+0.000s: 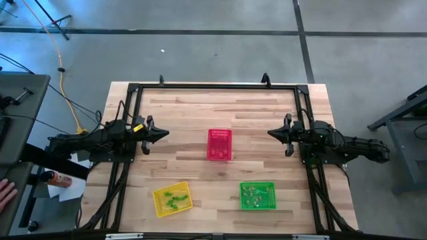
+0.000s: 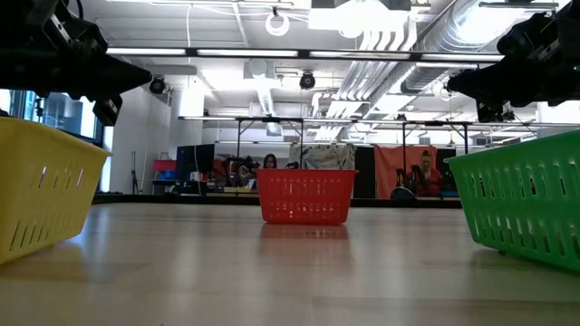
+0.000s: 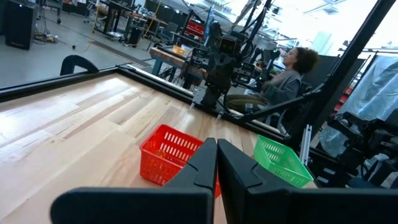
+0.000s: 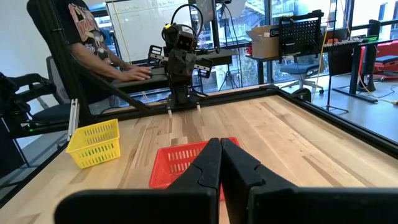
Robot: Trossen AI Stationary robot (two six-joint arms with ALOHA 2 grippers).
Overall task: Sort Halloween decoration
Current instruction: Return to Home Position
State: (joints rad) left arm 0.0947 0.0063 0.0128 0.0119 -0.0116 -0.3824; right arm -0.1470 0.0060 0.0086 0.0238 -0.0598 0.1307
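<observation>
Three mesh baskets stand on the wooden table: a pink-red one (image 1: 219,145) in the middle, a yellow one (image 1: 172,199) near the front left, a green one (image 1: 257,195) near the front right. Tiny green trinkets (image 1: 175,198) lie in the yellow basket, small pale and orange ones (image 1: 253,194) in the green basket, reddish ones (image 1: 215,153) in the red basket. My left gripper (image 1: 167,132) hovers shut and empty left of the red basket (image 3: 169,153). My right gripper (image 1: 269,133) hovers shut and empty right of the red basket (image 4: 180,163).
A black frame (image 1: 213,85) runs along the table's far edge and down both sides. Bare wood lies between the baskets and toward the far edge. People sit at desks beyond the table (image 4: 99,56). A hand (image 1: 5,195) shows at the far left, off the table.
</observation>
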